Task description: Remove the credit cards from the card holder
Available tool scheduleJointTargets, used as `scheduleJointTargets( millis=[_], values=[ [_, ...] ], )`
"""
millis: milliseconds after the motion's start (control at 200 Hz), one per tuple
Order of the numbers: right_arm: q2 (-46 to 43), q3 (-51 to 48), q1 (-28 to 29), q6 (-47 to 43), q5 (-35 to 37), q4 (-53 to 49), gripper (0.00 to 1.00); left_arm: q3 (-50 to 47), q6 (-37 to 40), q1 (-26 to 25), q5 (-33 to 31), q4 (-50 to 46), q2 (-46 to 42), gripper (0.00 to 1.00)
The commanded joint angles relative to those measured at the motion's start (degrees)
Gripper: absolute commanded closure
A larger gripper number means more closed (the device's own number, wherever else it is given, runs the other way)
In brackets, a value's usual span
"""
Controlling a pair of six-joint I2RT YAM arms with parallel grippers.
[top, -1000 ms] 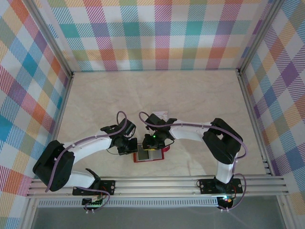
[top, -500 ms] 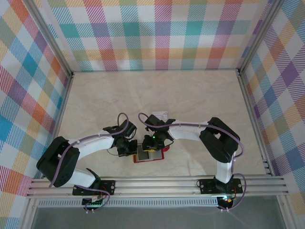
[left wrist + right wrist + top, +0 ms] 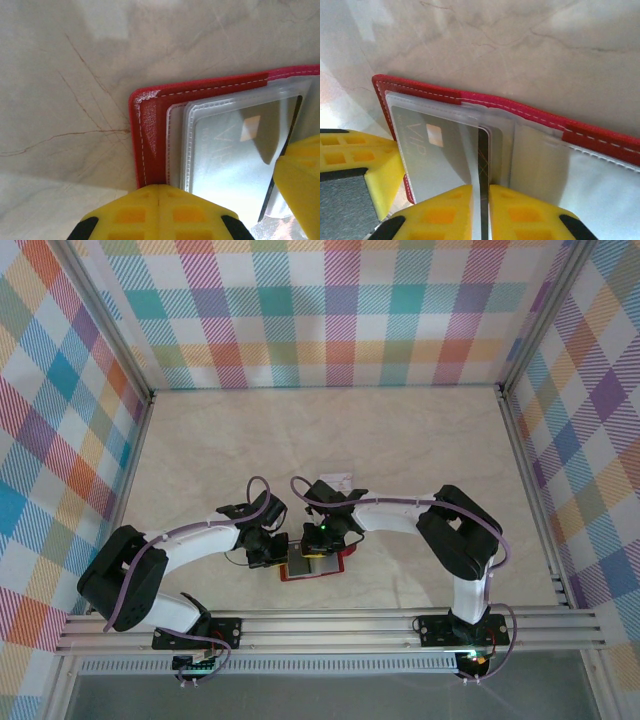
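Card holder (image 3: pixel 150 120), red and leather-like with a line of pale stitching along its rim and a rounded corner, lying open and flat on the pale marbled table (image 3: pixel 75 75). Its inner face carries clear plastic pockets (image 3: pixel 545 175) with a frosted, welded border. One pocket contains a credit card (image 3: pixel 440 155), silvery grey, marked "VIP", with a small pale chip (image 3: pixel 435 135) and a dark band along one long edge. Left gripper (image 3: pixel 158 189): yellow pads pressed together with no gap, nothing visible between them. The tips sit at the red border of the holder, the rounded corner lying just ahead of them and to their left; whether they press on the leather cannot be told. Right gripper (image 3: pixel 481 195): jaws drawn in to a narrow slit, into which the dark-banded edge of the card runs, so that the pads appear to pinch the card at that edge. The rest of the card extends ahead and to the left of these jaws, partly under the clear pocket film, and the stitched red rim runs across beyond the tips. In the top view the holder lies between and directly beneath the two grippers, which stand close together over it; a yellow finger (image 3: pixel 297 175) of the right gripper rests beside the card at the right margin of the left wrist view.
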Motion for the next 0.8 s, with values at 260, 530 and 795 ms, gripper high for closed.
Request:
scheduleJointTargets(
  millis=[260,530,795],
  values=[
    [-3.19,0.81,0.12,-0.65,1.87,-2.18,0.75,-0.36,1.14,-0.34,0.81,0.24,2.15,1.0],
    [-1.98,0.53,0.21,0.05,-0.32,0.1,0.78,-0.33,1.11,-0.35,0.81,0.11,1.85,1.0],
    [0.27,0.59,0.2,0.05,-1.09,0.91,0.78,-0.36,1.17,-0.35,0.81,-0.07,1.37,1.0]
  ],
)
